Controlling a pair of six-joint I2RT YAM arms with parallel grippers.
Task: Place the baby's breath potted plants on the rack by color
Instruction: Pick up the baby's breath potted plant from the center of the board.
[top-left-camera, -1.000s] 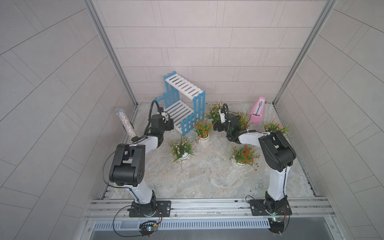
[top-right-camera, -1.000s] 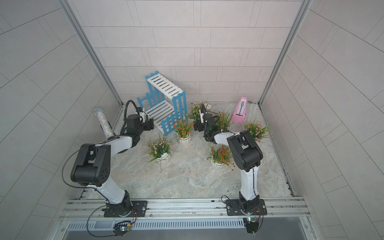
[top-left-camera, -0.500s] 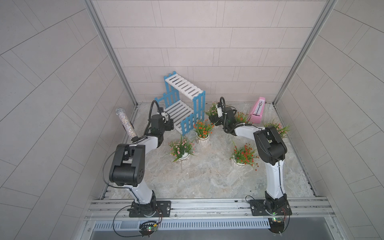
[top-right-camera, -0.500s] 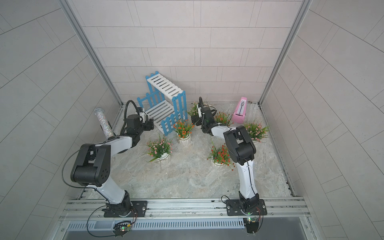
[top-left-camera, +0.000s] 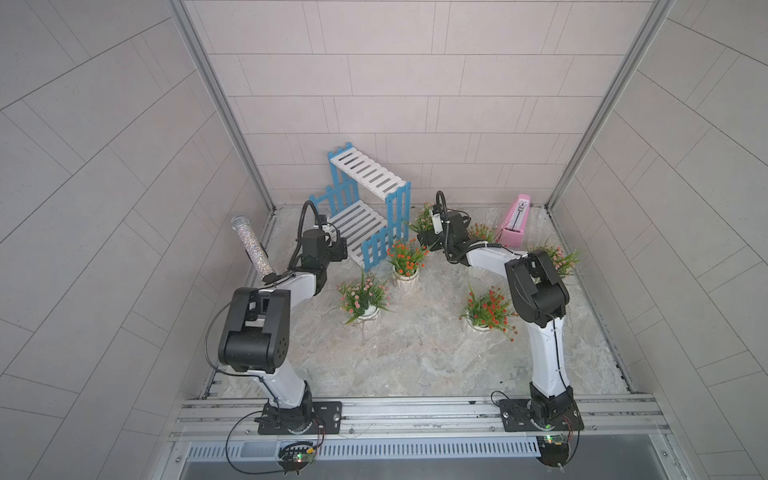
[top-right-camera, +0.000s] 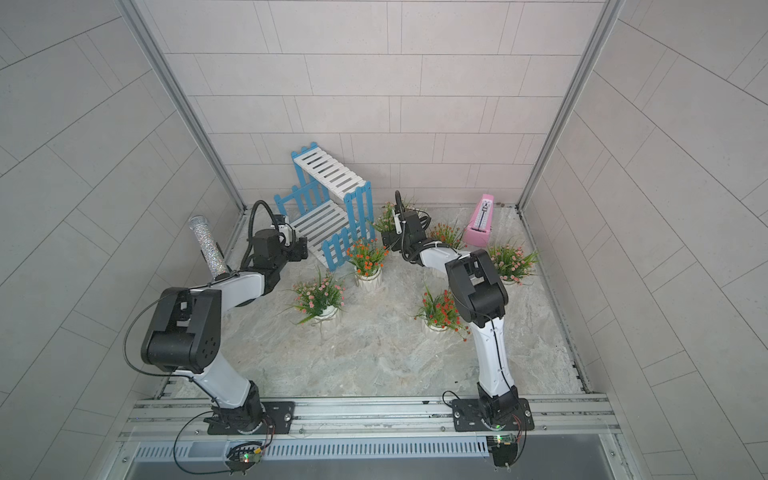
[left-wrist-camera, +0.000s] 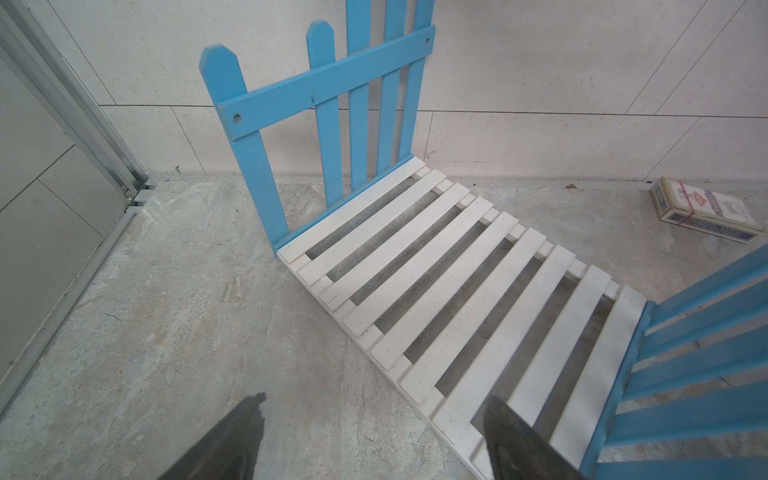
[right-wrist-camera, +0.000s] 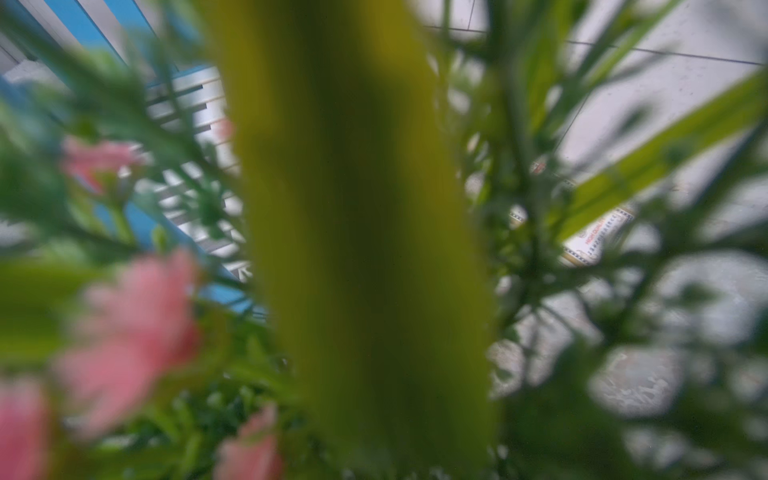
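Nearest on the worktop (top-left-camera: 395, 357) stand an orange-red plant (top-left-camera: 486, 309) and a pink plant (top-left-camera: 362, 296). Further back the left pincer (left-wrist-camera: 374, 405) hangs spread, holding nothing, at the lower shelf of the rack (left-wrist-camera: 436, 270). The right pincer (top-left-camera: 427, 239) is sunk in the foliage of a far pink plant (top-left-camera: 421, 217) beside the rack; whether it is spread or pinching cannot be told
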